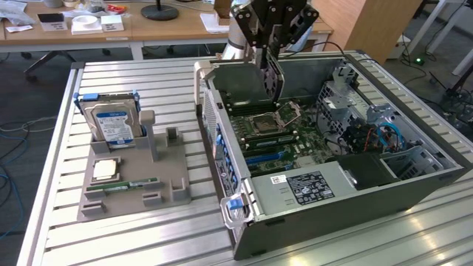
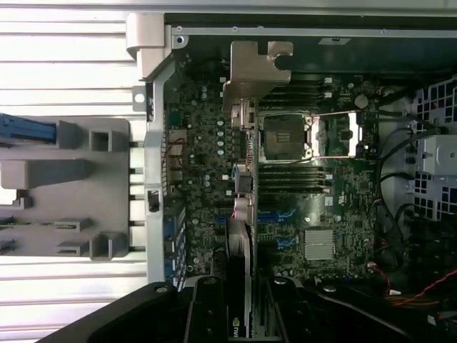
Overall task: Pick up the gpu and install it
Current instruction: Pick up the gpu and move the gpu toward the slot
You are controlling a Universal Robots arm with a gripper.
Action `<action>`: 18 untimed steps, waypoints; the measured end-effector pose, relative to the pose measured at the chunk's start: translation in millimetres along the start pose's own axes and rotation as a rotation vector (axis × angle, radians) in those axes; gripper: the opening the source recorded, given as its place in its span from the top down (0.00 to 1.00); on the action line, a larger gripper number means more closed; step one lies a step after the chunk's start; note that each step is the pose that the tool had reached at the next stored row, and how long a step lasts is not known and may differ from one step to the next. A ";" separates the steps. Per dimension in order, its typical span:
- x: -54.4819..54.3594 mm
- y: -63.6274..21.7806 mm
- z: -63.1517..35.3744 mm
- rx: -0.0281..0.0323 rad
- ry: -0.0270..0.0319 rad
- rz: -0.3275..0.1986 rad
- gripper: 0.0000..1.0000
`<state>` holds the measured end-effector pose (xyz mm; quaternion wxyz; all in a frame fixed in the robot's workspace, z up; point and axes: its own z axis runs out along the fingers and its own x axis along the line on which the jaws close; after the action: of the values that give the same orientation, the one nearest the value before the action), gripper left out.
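I note wooden desks [image 1: 148, 27] behind the slatted metal table [image 1: 148, 233]; grey floor [image 1: 30, 91] carries loose cables [image 1: 19, 126].

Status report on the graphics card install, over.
Gripper shut on graphics card. Card hanging edge-down over the motherboard in the open computer case. No obstruction seen beneath it.

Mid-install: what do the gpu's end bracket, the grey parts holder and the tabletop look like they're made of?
End bracket of the gpu: bare sheet metal, dull silver, with folded tabs.
Grey parts holder: matte plastic, possibly printed or moulded; it shows no glare.
Tabletop: ribbed metal slats, likely aluminium, with bright reflections.
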<state>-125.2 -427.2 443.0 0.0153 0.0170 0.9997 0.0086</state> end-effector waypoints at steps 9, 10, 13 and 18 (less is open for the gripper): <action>-32.2 1.1 0.9 0.0001 0.0001 0.000 0.74; -35.3 1.2 1.0 0.0001 0.0001 0.000 0.74; -44.5 1.5 1.3 0.0001 0.0001 0.000 0.74; -58.0 2.0 1.7 0.0001 0.0001 -0.001 0.74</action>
<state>-67.2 -427.2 443.1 0.0153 0.0168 0.9997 0.0086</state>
